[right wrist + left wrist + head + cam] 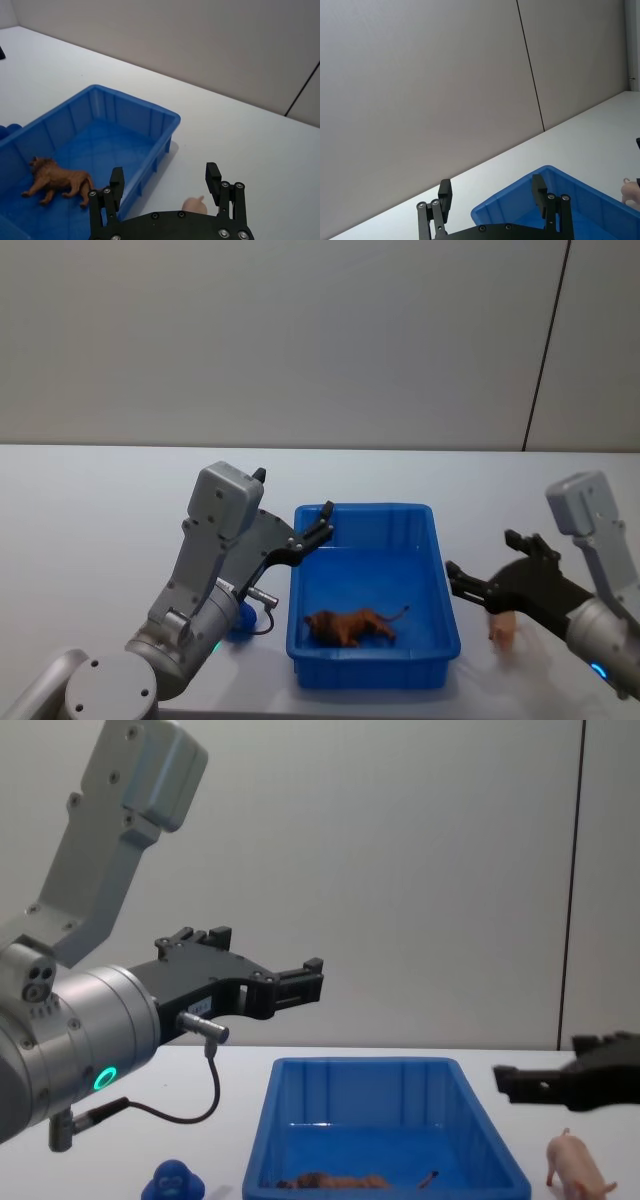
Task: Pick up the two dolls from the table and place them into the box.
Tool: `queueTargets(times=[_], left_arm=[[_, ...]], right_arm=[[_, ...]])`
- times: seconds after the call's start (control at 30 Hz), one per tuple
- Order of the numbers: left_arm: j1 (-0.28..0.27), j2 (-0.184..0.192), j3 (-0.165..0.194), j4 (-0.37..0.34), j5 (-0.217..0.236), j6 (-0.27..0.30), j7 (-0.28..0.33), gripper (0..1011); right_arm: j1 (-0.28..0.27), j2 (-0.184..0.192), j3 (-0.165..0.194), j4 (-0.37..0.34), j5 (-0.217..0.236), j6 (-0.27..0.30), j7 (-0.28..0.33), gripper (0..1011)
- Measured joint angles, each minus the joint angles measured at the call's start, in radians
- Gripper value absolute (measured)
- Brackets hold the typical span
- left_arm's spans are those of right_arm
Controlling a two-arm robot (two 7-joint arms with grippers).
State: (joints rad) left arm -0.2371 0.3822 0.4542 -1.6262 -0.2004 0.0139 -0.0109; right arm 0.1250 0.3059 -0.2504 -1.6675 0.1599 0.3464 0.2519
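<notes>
Left gripper [491, 186]: raised above the box [370, 672], over its left side; its fingers [538, 187] are spread wide with nothing between them. Right gripper [165, 172]: held low over the tabletop [100, 520] just off the box's right wall, fingers [212, 177] likewise spread apart and empty. Brown lion doll [350, 625]: lying on its side on the box floor, toward the near wall, well below and to the right of the left fingers, touching neither gripper. Pink pig doll [575, 1165]: standing on the tabletop outside the box, directly under the right fingers; in the right wrist view a part of it shows between the two fingers close to the palm, and in the chest view there is a clear gap between the fingers above and the pig's back, so no contact. Blue rounded figure [172, 1183]: on the tabletop outside the box's left wall, below and behind the left fingers, partly hidden under the left arm in the head view. The box sits between the two grippers, long side running away from the robot.
</notes>
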Motion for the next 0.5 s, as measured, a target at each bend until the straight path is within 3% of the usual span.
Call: queueTargets(times=[0.5], left_arm=[[0.000,0.000,0.000,0.000,0.000,0.000,0.000,1002]], right_arm=[[-0.051,0.035,0.019,-0.013,0.033,0.068,-0.039,1001]])
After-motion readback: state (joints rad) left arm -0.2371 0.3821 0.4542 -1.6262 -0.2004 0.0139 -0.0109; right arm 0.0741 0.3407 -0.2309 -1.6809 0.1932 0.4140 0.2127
